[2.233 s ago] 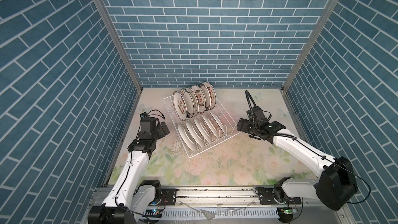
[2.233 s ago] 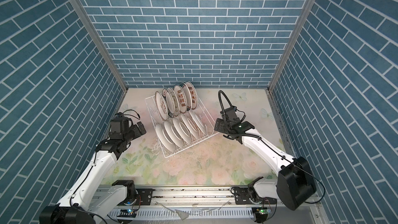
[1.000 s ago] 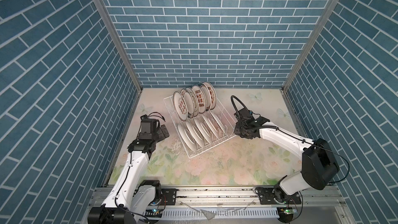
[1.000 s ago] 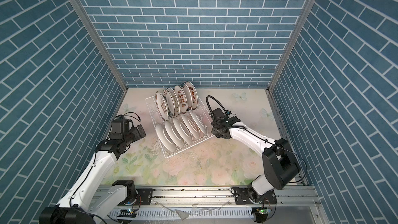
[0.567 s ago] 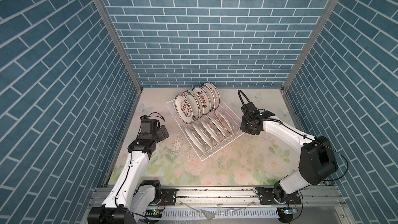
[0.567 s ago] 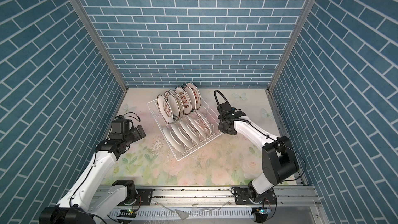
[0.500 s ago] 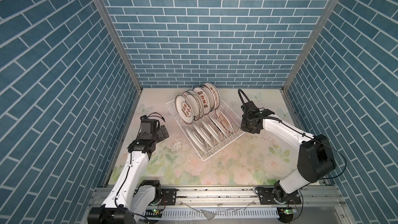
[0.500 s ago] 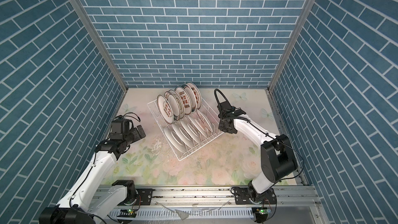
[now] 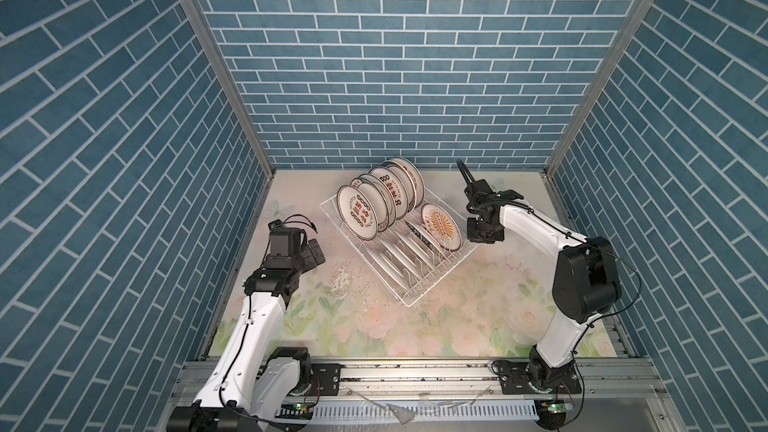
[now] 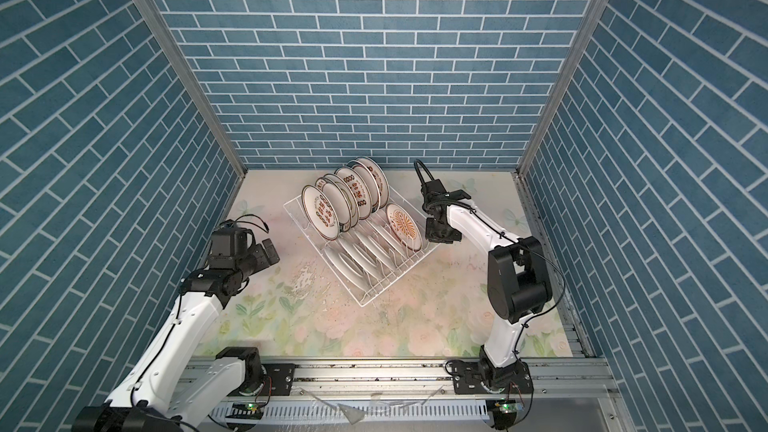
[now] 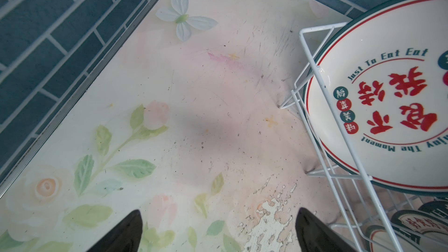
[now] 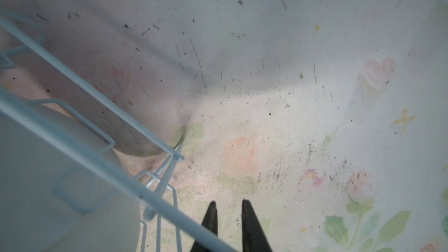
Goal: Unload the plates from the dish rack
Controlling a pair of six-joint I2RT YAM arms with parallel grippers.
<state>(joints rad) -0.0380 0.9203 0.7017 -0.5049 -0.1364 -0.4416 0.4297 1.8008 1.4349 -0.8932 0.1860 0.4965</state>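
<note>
Plates (image 9: 362, 218): ceramic, likely slick, breakable; on edge in dish rack (image 9: 409, 304), 12 o'clock. Grasp top rim. Left gripper (image 11: 218, 229), 9 o'clock, spread empty; right gripper (image 12: 228, 214), 3 o'clock, nearly closed.

The plates (image 9: 365, 218) stand in the dish rack (image 9: 408, 304), which sits mid-table (image 9: 374, 326), toward the back.

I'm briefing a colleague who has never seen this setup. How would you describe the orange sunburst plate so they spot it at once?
Find the white wire dish rack on the floral table, then its row of plates nearer the robot. At that row's end beside the right hand leans the sunburst plate: its face shows orange rays, while its neighbours show only edges or red characters.
</note>
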